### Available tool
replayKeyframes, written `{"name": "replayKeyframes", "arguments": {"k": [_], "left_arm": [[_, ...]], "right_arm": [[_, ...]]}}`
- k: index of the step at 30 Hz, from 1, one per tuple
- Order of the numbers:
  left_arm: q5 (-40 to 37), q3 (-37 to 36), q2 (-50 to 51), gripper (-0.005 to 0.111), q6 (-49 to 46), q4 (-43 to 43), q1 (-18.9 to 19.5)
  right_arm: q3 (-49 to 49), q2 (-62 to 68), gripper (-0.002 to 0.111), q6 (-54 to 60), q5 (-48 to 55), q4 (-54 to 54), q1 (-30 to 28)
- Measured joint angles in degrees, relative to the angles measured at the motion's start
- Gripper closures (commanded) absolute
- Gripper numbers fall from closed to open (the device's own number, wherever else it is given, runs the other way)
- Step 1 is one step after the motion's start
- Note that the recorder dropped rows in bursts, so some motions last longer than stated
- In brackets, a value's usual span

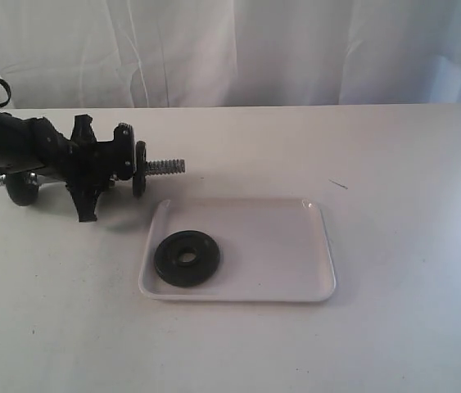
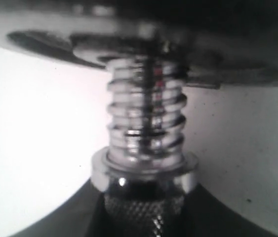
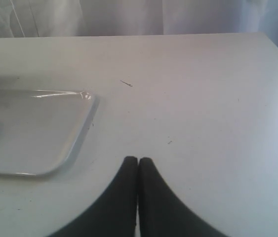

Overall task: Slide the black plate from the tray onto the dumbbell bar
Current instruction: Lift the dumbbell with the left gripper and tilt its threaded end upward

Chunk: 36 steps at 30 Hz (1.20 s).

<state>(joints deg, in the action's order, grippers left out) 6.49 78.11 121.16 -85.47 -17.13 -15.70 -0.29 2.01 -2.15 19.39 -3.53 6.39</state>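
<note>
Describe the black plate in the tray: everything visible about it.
The black plate is a flat round disc, dark and matte, like cast metal. It has a raised outer rim and a central hole through which the white floor of the tray shows. It lies flat inside the tray, at its left end in the exterior view, close to the front corner. Only the tray touches it.

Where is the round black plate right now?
In the exterior view the black plate lies flat in the left end of the tray, nearer the camera than the dumbbell bar.
</note>
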Motion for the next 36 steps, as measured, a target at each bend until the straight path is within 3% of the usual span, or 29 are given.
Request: {"name": "replayKeyframes", "arguments": {"k": [20,26,36], "left_arm": [[-19.75,-1.64,-11.47,0.107,29.99,-1.53,-0.31],[-26.94,-2.18,-14.00,0.107,31.31,-1.16,-0.31],[-24.82,-12.96,-24.81,0.107,34.51,-5.71,-0.31]], "right_arm": [[0.00,0.00,0.108,0.00,0.00,0.00,0.00],[0.00,0.00,0.108,0.00,0.00,0.00,0.00],[0.00,0.00,0.108,0.00,0.00,0.00,0.00]]}}
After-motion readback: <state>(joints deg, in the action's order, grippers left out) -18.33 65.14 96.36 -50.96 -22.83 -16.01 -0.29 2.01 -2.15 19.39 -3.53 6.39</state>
